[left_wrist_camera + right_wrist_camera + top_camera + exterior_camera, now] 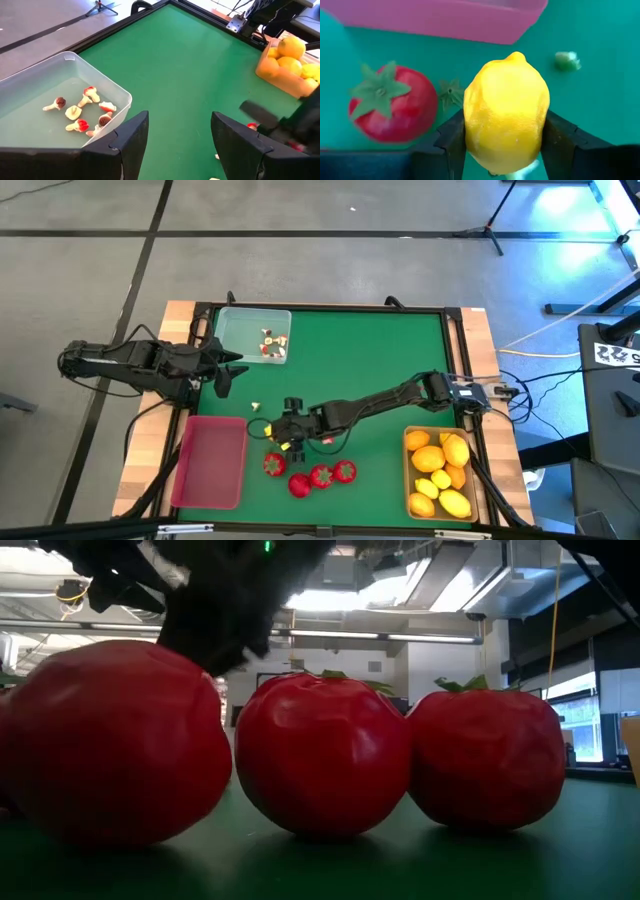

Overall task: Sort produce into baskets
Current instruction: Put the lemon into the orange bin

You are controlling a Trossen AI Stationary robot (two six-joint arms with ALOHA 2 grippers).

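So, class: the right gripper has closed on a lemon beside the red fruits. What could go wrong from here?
1. The right gripper pinches the lemon on its rounded sides; it might slip out in transit.
2. A red fruit lies right beside it; lifting might knock it.
3. The tan basket already looks full of lemons, so this one could roll off.

The middle and far right of the green table (pixel 380 350) lie open for passage. Four red tomatoes (pixel 320 476) crowd the near centre, with the pink basket (pixel 210 462) left, the tan basket (pixel 415 442) right, and the clear basket (pixel 240 330) far left.
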